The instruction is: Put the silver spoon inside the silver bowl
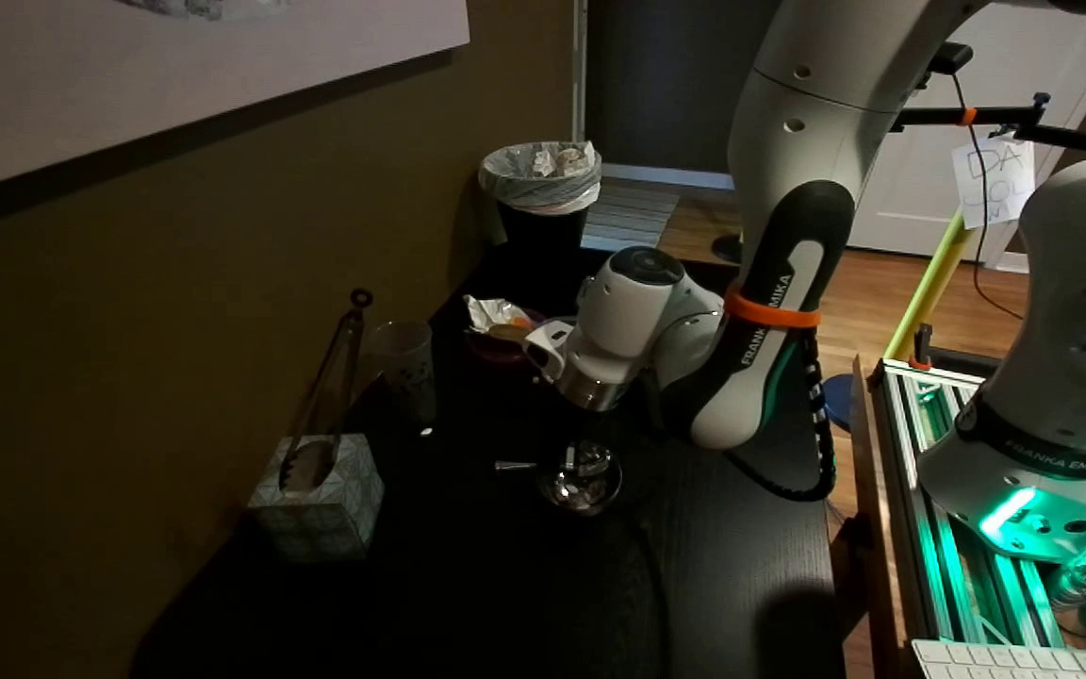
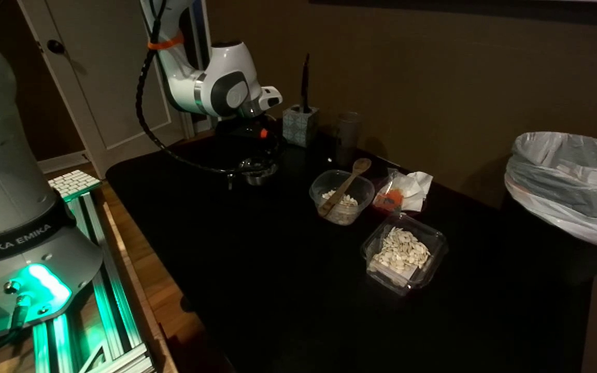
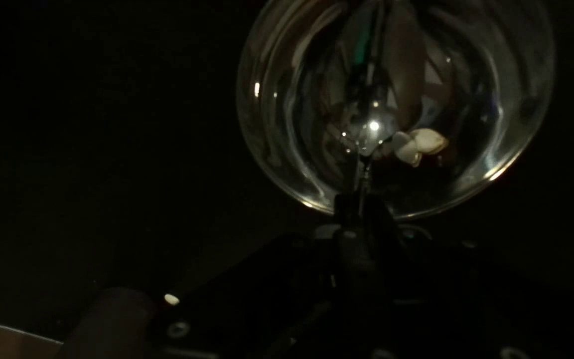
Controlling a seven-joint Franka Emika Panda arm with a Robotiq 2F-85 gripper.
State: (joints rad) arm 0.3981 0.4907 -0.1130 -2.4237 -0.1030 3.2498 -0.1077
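Observation:
The silver bowl (image 3: 513, 94) is small, round and shiny, with a few pale seeds (image 3: 429, 141) inside. It stands on the dark table in both exterior views (image 1: 600, 502) (image 2: 260, 179). My gripper (image 3: 361, 205) is over the bowl's wall-side rim, its fingers nearly together. They are closed on the silver spoon (image 3: 365, 177), a thin shiny strip between them that reaches over the bowl. A bright handle end (image 1: 515, 465) sticks out beside the bowl in an exterior view. The rest of the spoon is dark or hidden, and whether it touches the bowl cannot be told.
A tissue box (image 1: 321, 509) with tongs and a tall cup (image 1: 408, 372) stand along the wall. A clear tub (image 2: 360, 187) with a wooden spoon, a clear box (image 2: 436, 248) of seeds, a red bowl (image 2: 381, 202) with wrappers and a bin (image 2: 563, 150) stand farther along.

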